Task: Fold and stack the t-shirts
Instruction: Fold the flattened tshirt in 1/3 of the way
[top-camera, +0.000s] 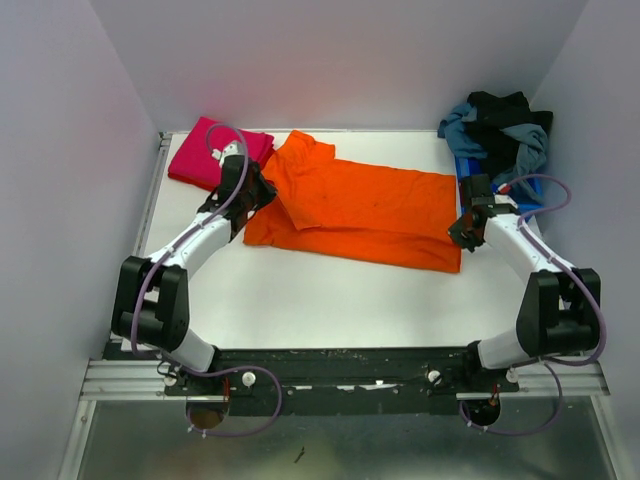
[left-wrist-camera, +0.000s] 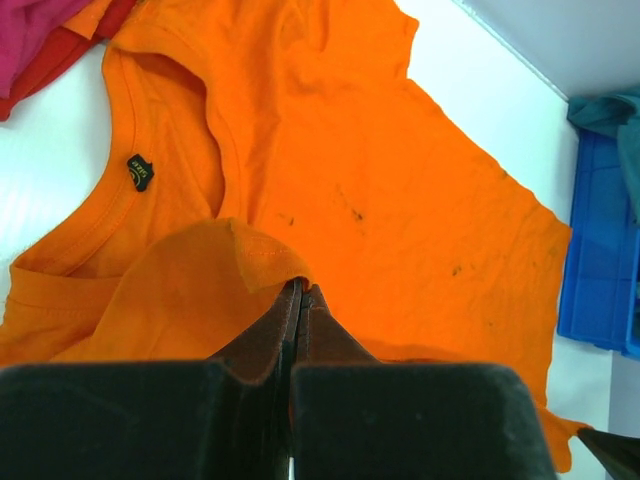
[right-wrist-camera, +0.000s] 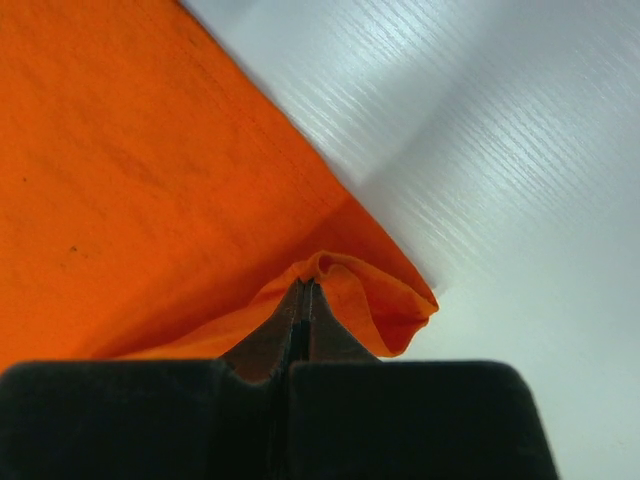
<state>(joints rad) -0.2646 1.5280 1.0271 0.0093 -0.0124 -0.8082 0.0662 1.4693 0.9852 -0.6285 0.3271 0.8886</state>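
The left arm rises from its base at the near left, bends at the elbow and runs its forearm forward and inward across the table (top-camera: 330, 295). The left gripper (top-camera: 258, 192) is raised at the left end of the orange t-shirt (top-camera: 370, 205), with its jaws pressed together on a pinch of the cloth. In the wrist view a fold of orange bunches over the tips, just short of the collar and its small dark label. Behind and to the left of this gripper, in the far left corner, the pink t-shirt (top-camera: 198, 150) lies folded to a rectangle, close against the orange sleeve. The orange shirt is spread lengthwise across the middle of the table, collar to the left and hem to the right, with a few dark specks on its front. The right arm mirrors the left from the near right, its forearm angled inward. The right gripper (top-camera: 463, 232) is clamped on the shirt's near right hem corner, which puckers between its tips. Behind it a blue crate (top-camera: 530, 186) stands under a heap of dark and teal clothes (top-camera: 500, 130)
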